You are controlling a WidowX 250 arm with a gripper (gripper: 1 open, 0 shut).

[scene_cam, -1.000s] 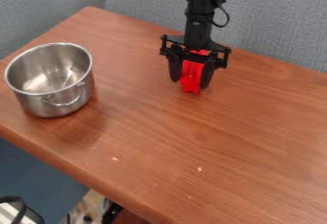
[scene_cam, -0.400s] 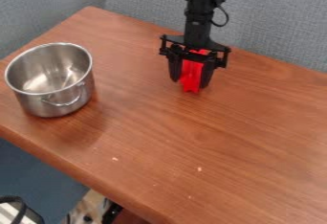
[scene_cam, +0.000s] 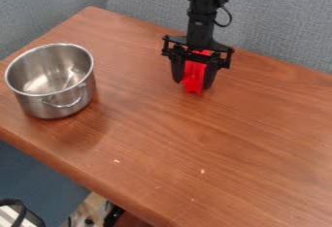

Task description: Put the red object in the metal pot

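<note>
The red object [scene_cam: 196, 76] stands upright on the wooden table [scene_cam: 195, 144], toward the back centre-right. My black gripper [scene_cam: 196, 77] comes straight down on it, with a finger on each side, shut on the block. Its lower end looks to be touching or just above the tabletop; I cannot tell which. The metal pot [scene_cam: 52, 79], round and shiny with nothing visible inside, sits at the table's left side, well apart from the gripper.
The table's front edge runs diagonally from the left side to the bottom centre, with floor and clutter below it. A grey wall [scene_cam: 285, 17] stands behind the table. Bare wood lies between the pot and the gripper.
</note>
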